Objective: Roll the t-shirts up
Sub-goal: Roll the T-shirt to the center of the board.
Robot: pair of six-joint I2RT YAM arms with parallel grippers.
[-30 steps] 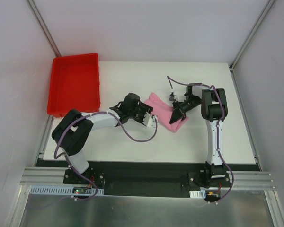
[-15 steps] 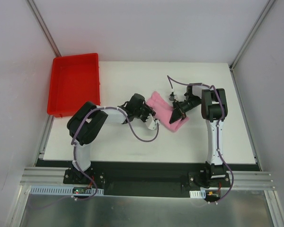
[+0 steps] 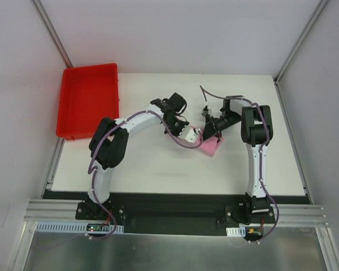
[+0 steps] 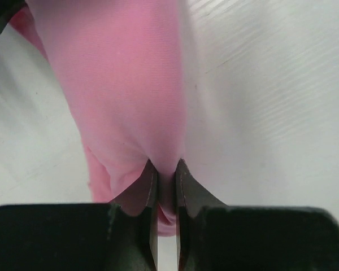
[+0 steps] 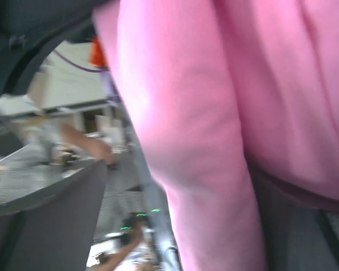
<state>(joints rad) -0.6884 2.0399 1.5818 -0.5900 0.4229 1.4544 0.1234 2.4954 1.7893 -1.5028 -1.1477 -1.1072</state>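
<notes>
- Since earlier, the left tool (image 4: 163, 168) turned and closed; the t-shirt (image 3: 211, 148) bunched shorter.
- That tool pinched it closed, long axis running straight away.
- Grip of the right tool (image 3: 210, 132): open, not holding.

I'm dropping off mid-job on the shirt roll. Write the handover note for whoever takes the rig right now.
Left hand: shut on a fold of the shirt.
Right hand: on the shirt's other side, with fabric between its fingers; the grip is open, not holding.
Shirt: bunched into a compact pink bundle between the two hands. The tray sits far left, apart from it.
Done: the shirt is gathered narrow; whether it is a tidy roll is unclear.
Left: finish the roll, set it down, release both hands.
</notes>
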